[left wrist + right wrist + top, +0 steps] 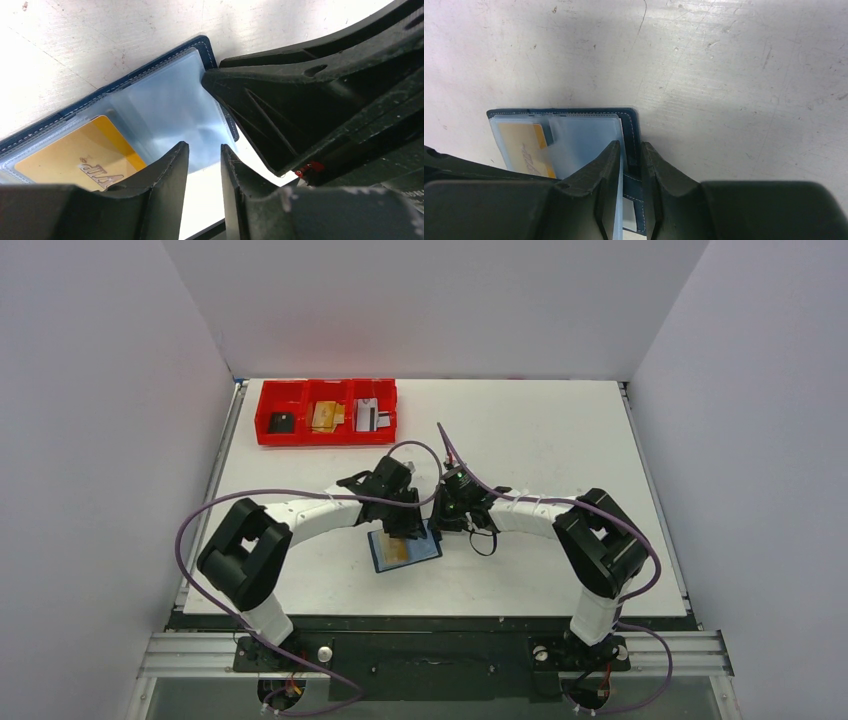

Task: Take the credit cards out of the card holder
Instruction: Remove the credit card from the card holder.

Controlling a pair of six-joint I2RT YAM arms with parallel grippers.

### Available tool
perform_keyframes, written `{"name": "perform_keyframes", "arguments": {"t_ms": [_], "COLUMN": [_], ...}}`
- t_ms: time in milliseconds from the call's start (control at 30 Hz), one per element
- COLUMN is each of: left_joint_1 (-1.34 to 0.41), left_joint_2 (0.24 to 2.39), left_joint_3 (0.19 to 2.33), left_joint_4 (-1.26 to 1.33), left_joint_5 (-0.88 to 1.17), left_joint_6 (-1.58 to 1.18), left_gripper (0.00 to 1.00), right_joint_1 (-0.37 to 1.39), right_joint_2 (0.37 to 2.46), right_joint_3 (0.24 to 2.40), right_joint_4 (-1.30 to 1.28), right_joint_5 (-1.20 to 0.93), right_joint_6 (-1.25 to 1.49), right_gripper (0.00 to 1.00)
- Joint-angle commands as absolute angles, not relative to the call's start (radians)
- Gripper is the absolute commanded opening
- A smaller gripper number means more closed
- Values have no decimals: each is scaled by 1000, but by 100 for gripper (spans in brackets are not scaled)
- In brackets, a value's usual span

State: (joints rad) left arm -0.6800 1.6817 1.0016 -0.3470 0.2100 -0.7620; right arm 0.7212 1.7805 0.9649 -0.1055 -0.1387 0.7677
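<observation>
Right, nearest me the card holder (405, 548) lay open and flat on the table (560, 440), between the two arms. The right gripper (629, 147) was clamped on its navy edge, I'd say to pin it so it couldn't slide. The left gripper (205, 150) hovered over the clear sleeve, jaws a little apart and empty. It looked lined up for the tan-gold card (75, 155) tucked in the pocket just beside it. Further back, the red tray (325, 438) held a black card (283, 423), more gold cards (323, 416) and some silvery cards (368, 417), in separate compartments. Those looked done.
</observation>
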Motion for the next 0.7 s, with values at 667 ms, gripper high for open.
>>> {"name": "perform_keyframes", "arguments": {"t_ms": [667], "left_joint_1": [-624], "left_joint_2": [1606], "left_joint_3": [1093], "left_joint_4": [-359], "left_joint_5": [142], "left_joint_6": [-701], "left_gripper": [42], "right_joint_1": [710], "right_joint_2": [1489], "right_joint_3": [968], "right_joint_4": [-306], "right_joint_5": [-70], "right_joint_6": [750], "right_gripper": [32]}}
